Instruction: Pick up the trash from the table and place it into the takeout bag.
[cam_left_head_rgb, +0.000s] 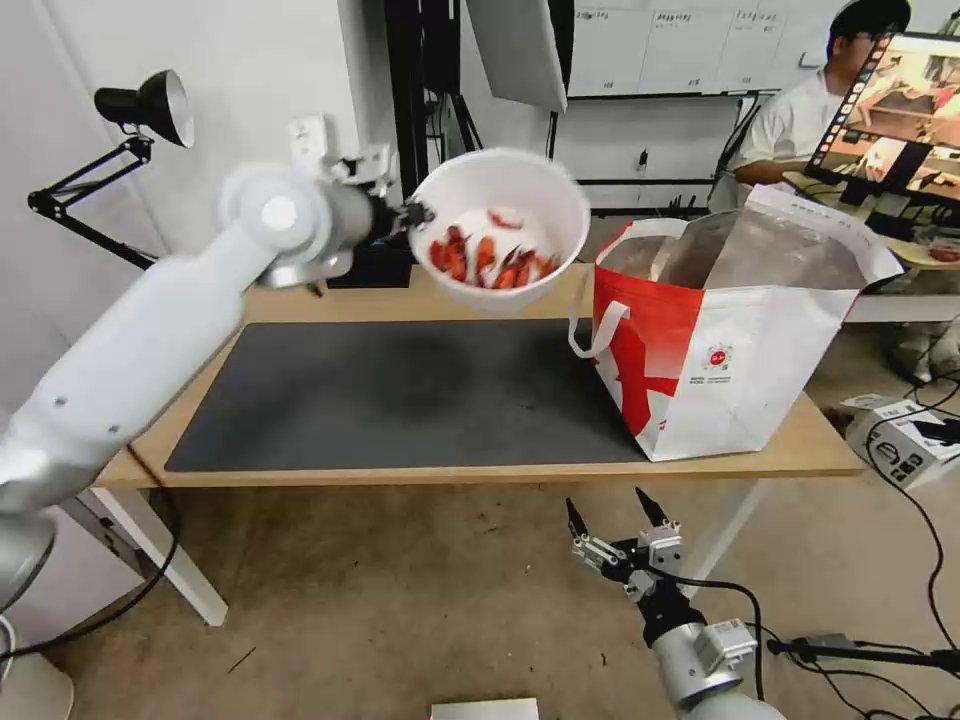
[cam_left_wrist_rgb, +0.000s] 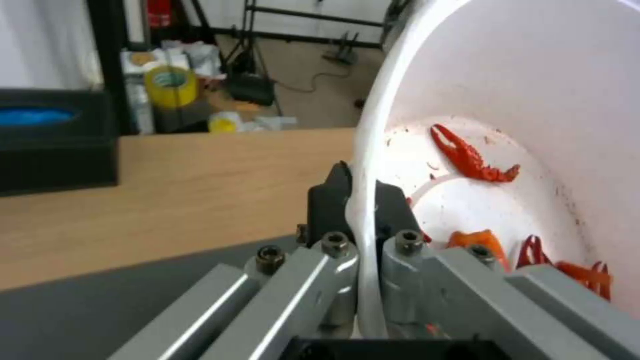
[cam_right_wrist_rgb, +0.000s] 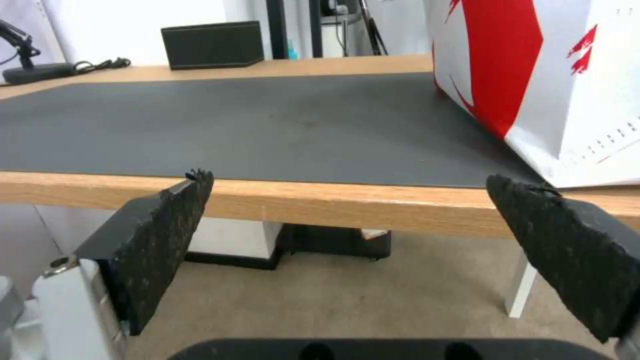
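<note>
A white round bowl (cam_left_head_rgb: 500, 225) holding red crayfish shells (cam_left_head_rgb: 487, 260) hangs tilted in the air above the table's far side, left of the takeout bag (cam_left_head_rgb: 735, 335). My left gripper (cam_left_head_rgb: 415, 214) is shut on the bowl's rim; in the left wrist view the rim (cam_left_wrist_rgb: 365, 200) runs between the two black pads of this gripper (cam_left_wrist_rgb: 359, 200), and red shells (cam_left_wrist_rgb: 470, 157) lie inside. The red-and-white bag stands open on the right end of the light-wood table (cam_left_head_rgb: 420, 300), its foil lining showing. My right gripper (cam_left_head_rgb: 610, 512) hangs open in front of the table's front edge, holding nothing.
A dark grey mat (cam_left_head_rgb: 400, 395) covers the middle of the table. A black box (cam_right_wrist_rgb: 212, 44) sits at the far edge, and a black desk lamp (cam_left_head_rgb: 145, 105) stands at the far left. Cables and a white box (cam_left_head_rgb: 905, 440) lie on the floor at the right.
</note>
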